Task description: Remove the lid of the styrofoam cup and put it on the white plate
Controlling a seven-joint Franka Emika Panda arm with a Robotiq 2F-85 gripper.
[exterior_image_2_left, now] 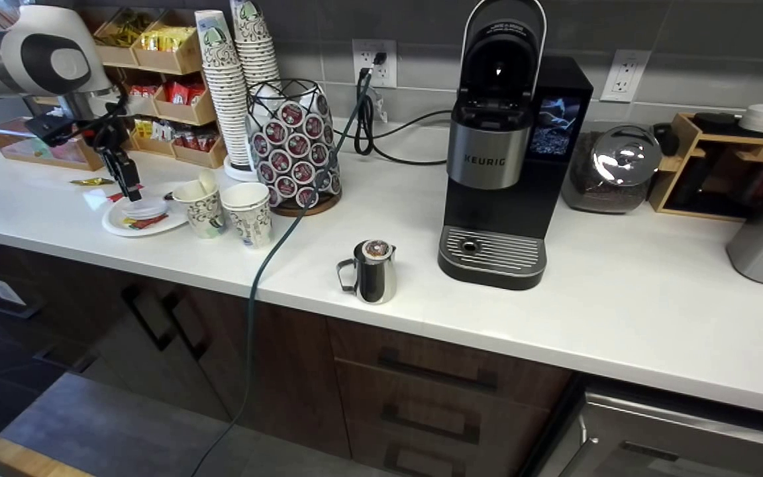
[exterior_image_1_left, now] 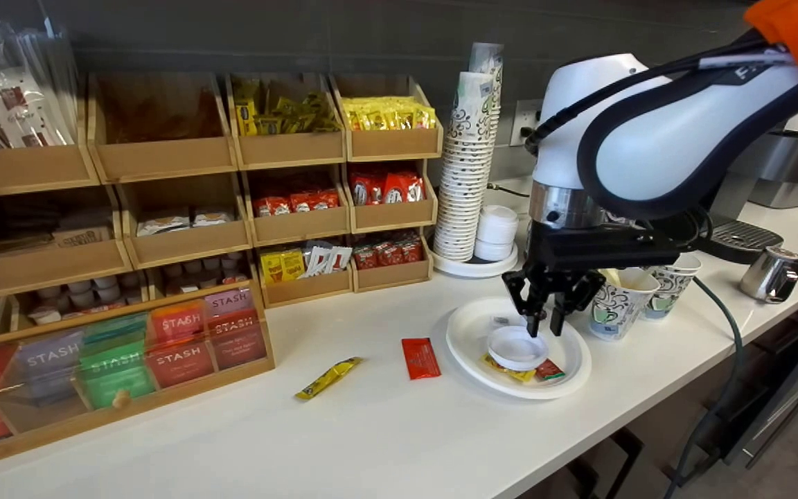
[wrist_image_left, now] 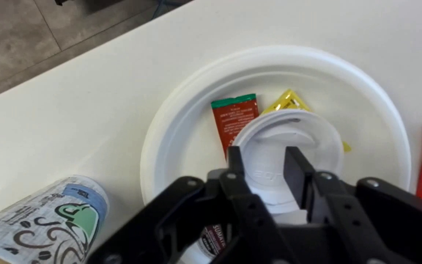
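Observation:
The white plate (exterior_image_1_left: 456,339) lies on the counter; it also shows in an exterior view (exterior_image_2_left: 111,222) and the wrist view (wrist_image_left: 167,121). The round white lid (exterior_image_1_left: 515,348) rests on the plate, over a yellow and a red packet; it also shows in an exterior view (exterior_image_2_left: 145,207) and the wrist view (wrist_image_left: 264,146). My gripper (exterior_image_1_left: 544,327) is open and empty, fingers pointing down over the lid. In the wrist view its fingertips (wrist_image_left: 261,156) overlap the lid; touching cannot be told. No plain white foam cup shows; it is hidden or out of view.
Two patterned cups (exterior_image_1_left: 617,305) (exterior_image_2_left: 249,215) stand beside the plate. A coffee pod (wrist_image_left: 211,240) lies on it. A red packet (exterior_image_1_left: 421,358) and yellow packet (exterior_image_1_left: 328,378) lie nearby. Behind are tall cup stacks (exterior_image_1_left: 465,180), a white lid stack (exterior_image_1_left: 496,232) and wooden racks (exterior_image_1_left: 291,152).

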